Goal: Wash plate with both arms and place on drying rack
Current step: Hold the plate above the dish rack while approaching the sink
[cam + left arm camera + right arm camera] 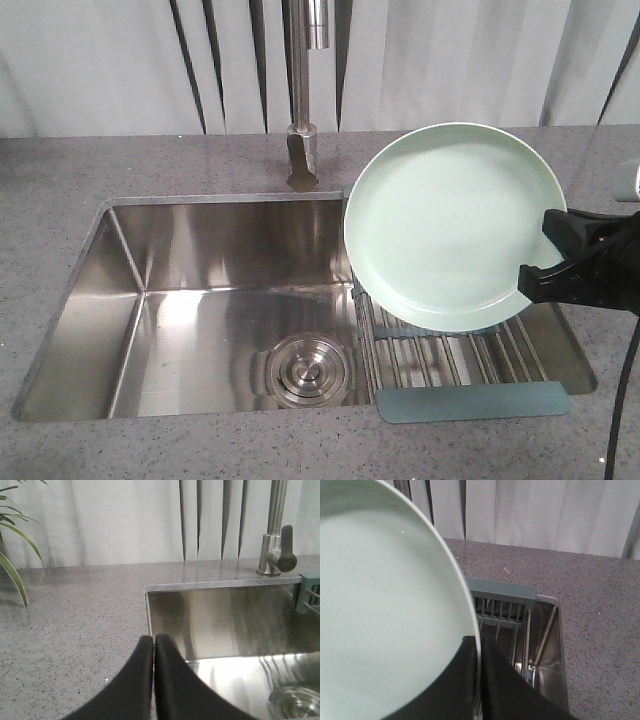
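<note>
The pale mint-green plate (445,222) is held up on edge above the drying rack (470,362), its face toward the front camera. My right gripper (548,248) is shut on the plate's right rim. The right wrist view shows the plate (385,610) filling the left side, its rim pinched at my right gripper (479,647), with the rack's grey-green end bar (502,587) behind. My left gripper (154,641) is shut on nothing, hovering over the sink's left rim; it does not show in the front view.
The steel sink (230,300) has a round drain (305,372) at its bottom. A tall steel faucet (303,90) stands behind the sink on the grey speckled counter (60,180). Plant leaves (12,555) hang at the left.
</note>
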